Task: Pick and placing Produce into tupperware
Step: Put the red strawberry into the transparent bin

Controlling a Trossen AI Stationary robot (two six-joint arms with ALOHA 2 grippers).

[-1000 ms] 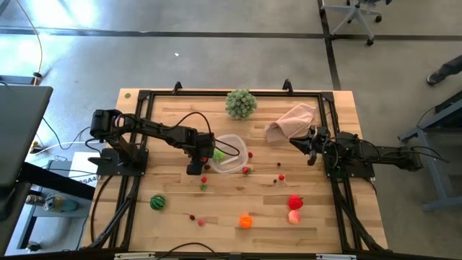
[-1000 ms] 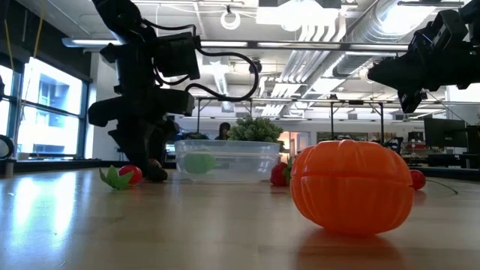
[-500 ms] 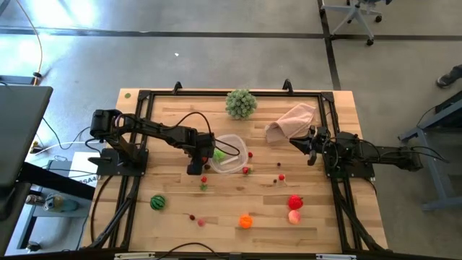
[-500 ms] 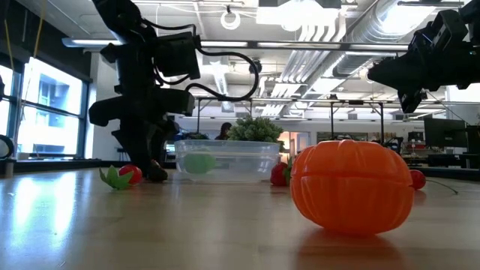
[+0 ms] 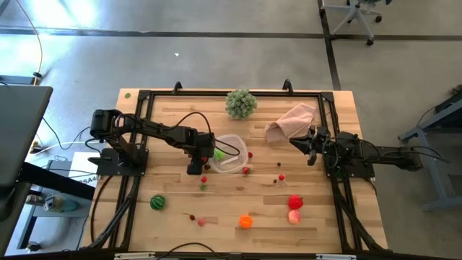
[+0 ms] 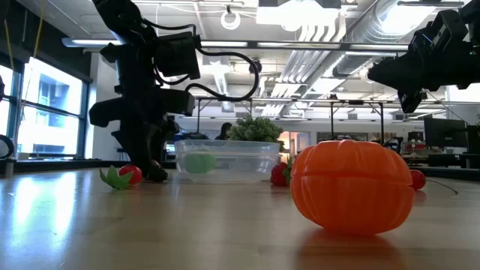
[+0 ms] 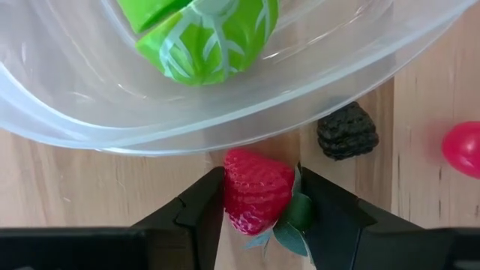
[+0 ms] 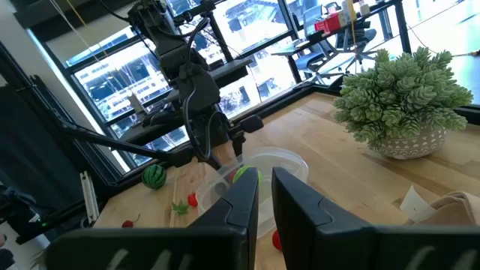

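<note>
One clear tupperware (image 5: 231, 153) sits near the middle of the counter (image 5: 325, 217), holding one light green piece (image 7: 206, 34). Outside it lie one striped dark green ball (image 5: 157, 203), one orange piece (image 5: 246, 221), one red piece (image 5: 294, 202) touching one pink piece (image 5: 294, 216), and several tiny red berries scattered between; their exact number is hard to make out from above. The left pincer (image 7: 259, 199), just beside the container's wall, grasps one strawberry (image 7: 257, 190) between its fingers, beside a small dark berry (image 7: 346, 133); it has closed in slightly on the fruit since a second ago, while the produce lies as before. The right pincer (image 8: 264, 196), clenched and empty, hangs near the cloth (image 5: 292, 120).
</note>
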